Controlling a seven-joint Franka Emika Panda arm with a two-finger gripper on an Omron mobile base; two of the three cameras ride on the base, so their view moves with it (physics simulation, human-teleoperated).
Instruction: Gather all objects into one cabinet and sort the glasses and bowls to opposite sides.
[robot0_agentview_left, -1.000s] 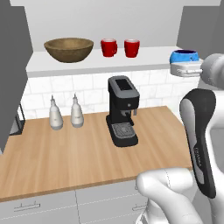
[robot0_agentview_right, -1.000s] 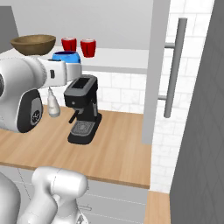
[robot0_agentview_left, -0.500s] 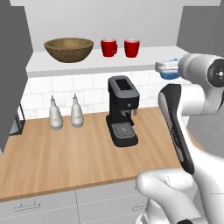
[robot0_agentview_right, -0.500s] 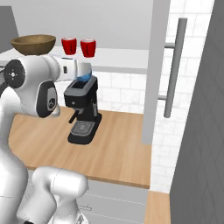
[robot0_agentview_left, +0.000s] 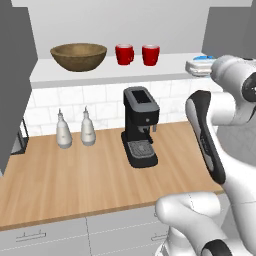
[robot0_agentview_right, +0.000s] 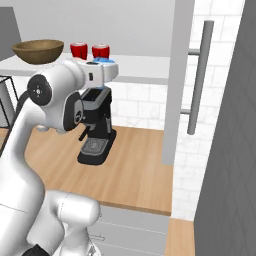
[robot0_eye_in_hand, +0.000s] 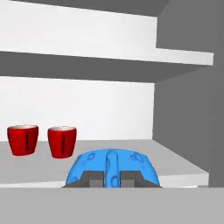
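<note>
With pincer (robot0_eye_in_hand: 112, 178) clamped on blue cup (robot0_eye_in_hand: 112, 166), best set level on shelf (robot0_eye_in_hand: 175, 164) beside red mugs (robot0_eye_in_hand: 62, 141), away from bowl (robot0_agentview_left: 79, 56).

So the bowl (robot0_agentview_left: 79, 56) sits at the left end of the shelf (robot0_agentview_left: 100, 75), two mugs (robot0_agentview_left: 137, 54) just right of it. The cup (robot0_eye_in_hand: 112, 168) is far right in the gripper (robot0_eye_in_hand: 112, 178), with the coffee machine (robot0_agentview_left: 140, 126) on the counter (robot0_agentview_left: 75, 180) below.
</note>
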